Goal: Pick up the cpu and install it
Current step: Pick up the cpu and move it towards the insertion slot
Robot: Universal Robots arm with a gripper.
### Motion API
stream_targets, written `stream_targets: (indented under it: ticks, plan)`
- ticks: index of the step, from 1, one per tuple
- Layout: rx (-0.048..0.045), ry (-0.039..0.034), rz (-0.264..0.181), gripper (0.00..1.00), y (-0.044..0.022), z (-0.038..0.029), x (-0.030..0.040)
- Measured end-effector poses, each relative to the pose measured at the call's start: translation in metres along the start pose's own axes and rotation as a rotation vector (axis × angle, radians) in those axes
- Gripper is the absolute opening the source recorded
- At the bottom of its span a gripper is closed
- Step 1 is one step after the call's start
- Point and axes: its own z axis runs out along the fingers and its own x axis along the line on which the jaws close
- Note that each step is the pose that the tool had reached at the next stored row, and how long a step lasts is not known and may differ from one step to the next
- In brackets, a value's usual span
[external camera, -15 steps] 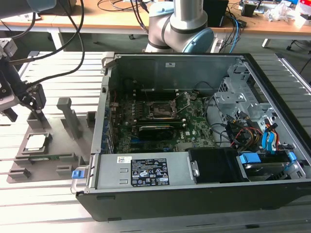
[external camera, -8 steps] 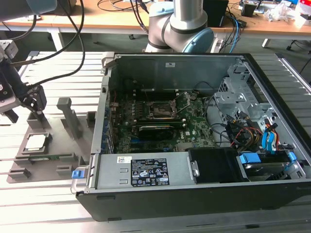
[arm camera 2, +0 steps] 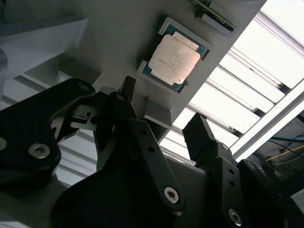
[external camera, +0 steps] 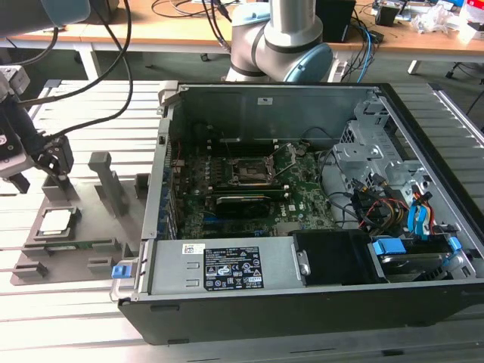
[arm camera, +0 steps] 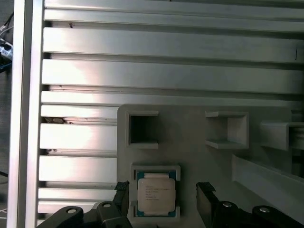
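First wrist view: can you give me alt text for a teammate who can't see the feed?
The cpu lies flat in its recess on the grey holder plate, the open gripper poised over it with one black finger on either side. The plate, with empty square pockets beside the cpu, rests on a ribbed aluminium table.
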Motion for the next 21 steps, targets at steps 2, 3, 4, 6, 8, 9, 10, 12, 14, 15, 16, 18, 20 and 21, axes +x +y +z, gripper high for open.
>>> stream_targets:
  ticks: [2, 3, 4, 6, 8, 9, 10, 12, 14, 15, 16, 18, 20, 21]
  plan:
    - [0.0000, -0.0001, 0.000, 0.68, 0.0000, 0.0017, 0.0000]
    - [0.0000, 0.0000, 0.000, 0.68, 0.0000, 0.0032, 0.0001]
    - [0.0000, 0.0000, 0.000, 0.68, 0.0000, 0.0043, 0.0001]
    - [0.0000, 0.0000, 0.000, 0.68, 0.0000, 0.0061, 0.0002]
    - [0.0000, 0.0000, 0.000, 0.68, 0.0000, 0.0074, 0.0002]
    - [0.0000, 0.0000, 0.000, 0.68, 0.0000, 0.0079, 0.0002]
    - [0.0001, 0.0001, 0.000, 0.68, 0.0000, 0.0083, 0.0002]
    - [0.0000, 0.0000, 0.000, 0.68, -0.0001, 0.0099, 0.0003]
    - [0.0000, 0.0000, 0.000, 0.68, -0.0001, 0.0115, 0.0003]
    - [0.0000, 0.0001, 0.000, 0.68, -0.0001, 0.0122, 0.0003]
    - [0.0000, 0.0000, 0.000, 0.68, -0.0001, 0.0131, 0.0004]
    - [0.0000, 0.0000, 0.000, 0.68, -0.0001, 0.0146, 0.0004]
    - [0.0000, 0.0000, 0.000, 0.68, -0.0001, 0.0157, 0.0004]
    - [0.0000, 0.0000, 0.000, 0.68, -0.0001, 0.0161, 0.0004]
